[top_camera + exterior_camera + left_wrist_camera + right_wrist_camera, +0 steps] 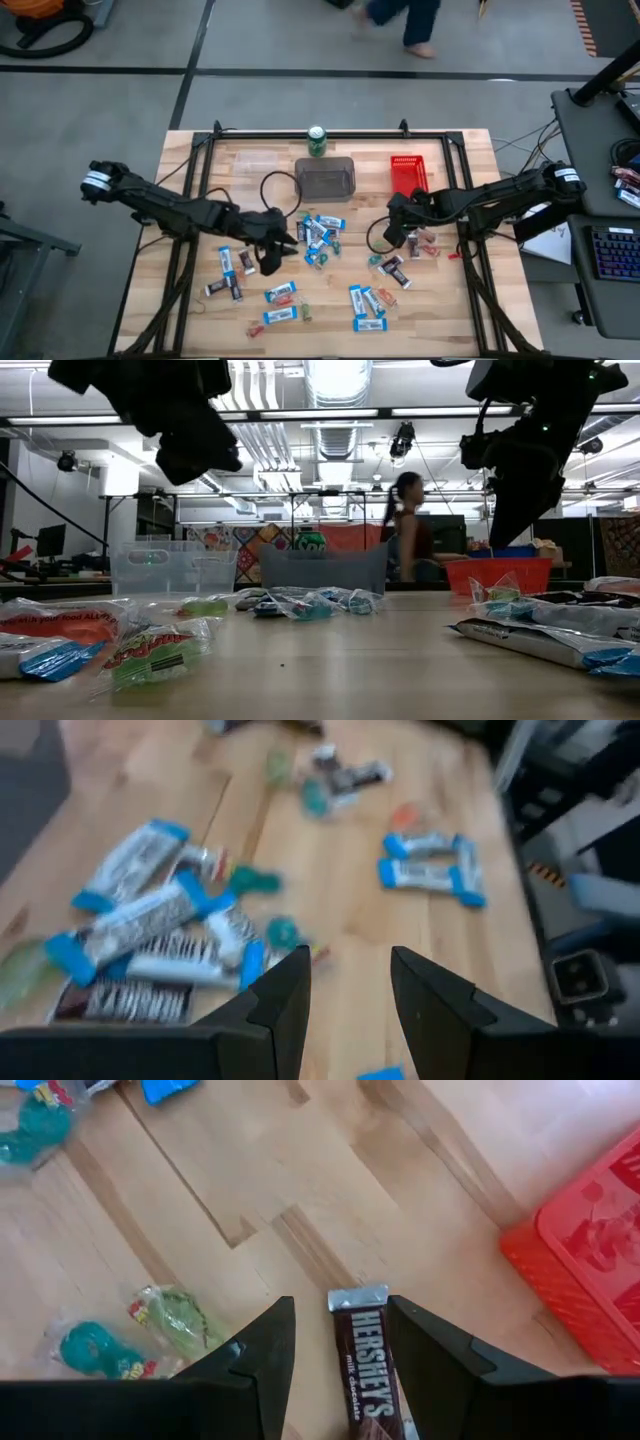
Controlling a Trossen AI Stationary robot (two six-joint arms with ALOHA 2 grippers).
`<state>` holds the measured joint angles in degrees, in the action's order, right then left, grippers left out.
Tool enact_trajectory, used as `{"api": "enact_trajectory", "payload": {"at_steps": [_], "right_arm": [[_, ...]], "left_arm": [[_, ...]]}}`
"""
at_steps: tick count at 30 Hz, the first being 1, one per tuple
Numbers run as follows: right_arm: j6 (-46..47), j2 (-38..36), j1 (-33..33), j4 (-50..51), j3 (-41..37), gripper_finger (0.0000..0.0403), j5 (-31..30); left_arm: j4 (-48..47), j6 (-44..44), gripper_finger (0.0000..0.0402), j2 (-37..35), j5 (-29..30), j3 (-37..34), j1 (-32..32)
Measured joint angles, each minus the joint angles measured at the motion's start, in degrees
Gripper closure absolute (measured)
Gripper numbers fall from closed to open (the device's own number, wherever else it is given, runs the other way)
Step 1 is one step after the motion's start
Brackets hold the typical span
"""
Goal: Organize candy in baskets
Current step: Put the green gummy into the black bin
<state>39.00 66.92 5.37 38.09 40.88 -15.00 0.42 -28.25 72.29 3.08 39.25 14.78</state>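
**Right gripper open over a dark bar, left gripper free over the candy pile**

Right gripper (340, 1342): fingers parted above a dark brown mini bar (368, 1360), silver-ended wrapper showing between them on the bare wood. In the high view this gripper (396, 232) sits just in front of the red slotted basket (407, 172), near but not over it. The wrist view shows the basket's red corner (585, 1255) off to one side, a green wrapped piece (178, 1320) and a teal piece (90, 1348) on the table on the other.

Left gripper (347, 985): fingers parted, nothing between them, only table visible in the gap. It hangs at the left edge of the central candy cluster (318, 238) in the high view (272, 250). Blue-and-white mini bars (140, 915) lie heaped just beside its fingers; two more blue-and-white bars (432, 872) lie farther out.

Baskets: grey translucent basket (325, 178) at the middle back, clear basket (255, 165) to its left, hard to make out from above, plain in the low view (170, 568). The three baskets look empty.

Most candy is loose on the table (455, 310), scattered in front of the baskets. Green drink can (317, 140) upright behind the grey basket. A person (408, 540) is in the room behind the table.
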Motion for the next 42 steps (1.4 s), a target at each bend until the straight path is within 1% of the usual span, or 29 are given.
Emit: {"api": "enact_trajectory", "payload": {"at_steps": [3,6,9,12,15,17,20,22,24,30,33,42], "right_arm": [[0.2,0.0,0.0,0.0,0.0,0.0252,0.4],[0.9,0.0,0.0,-0.2,0.0,0.0252,0.5],[0.9,-0.1,0.0,-1.8,0.0,0.0252,0.4],[0.9,-0.1,0.0,-3.9,0.0,0.0252,-0.1],[-0.3,0.0,0.0,-6.3,0.0,0.0252,-0.4],[-5.0,0.0,0.2,-6.4,0.0,0.0252,0.7],[-15.8,0.0,2.5,-6.3,0.0,0.0252,4.2],[-22.0,0.0,4.5,-6.3,0.0,0.0252,4.5],[-25.2,0.2,6.4,-6.7,0.0,0.0252,3.8],[-25.1,3.3,11.0,-7.2,0.0,0.0252,2.0],[-24.8,5.7,11.8,-7.3,0.0,0.0252,0.4],[-26.2,12.6,11.7,-12.0,0.0,0.0252,0.4]], "left_arm": [[9.8,0.7,0.0277,0.1,-3.4,-3.5,1.7],[14.4,1.2,0.0277,0.1,-6.3,-5.2,2.2],[15.2,-0.2,0.0277,0.1,-6.8,-5.1,2.3],[15.5,-3.3,0.0277,0.7,-6.8,-3.7,2.3],[15.1,-3.9,0.0277,1.8,-7.6,-1.6,2.3],[15.0,-2.8,0.0277,3.0,-9.6,-0.4,2.4],[14.7,-2.1,0.0277,5.0,-13.8,0.9,2.5],[15.1,-1.8,0.0277,6.6,-15.0,1.9,2.5],[14.9,-0.9,0.0277,8.3,-15.1,2.3,2.5],[16.1,0.9,0.0277,13.0,-15.0,3.4,2.5],[17.6,1.2,0.0277,13.4,-15.1,3.4,2.4],[17.9,2.9,0.0277,12.6,-15.0,3.3,2.4]]}}
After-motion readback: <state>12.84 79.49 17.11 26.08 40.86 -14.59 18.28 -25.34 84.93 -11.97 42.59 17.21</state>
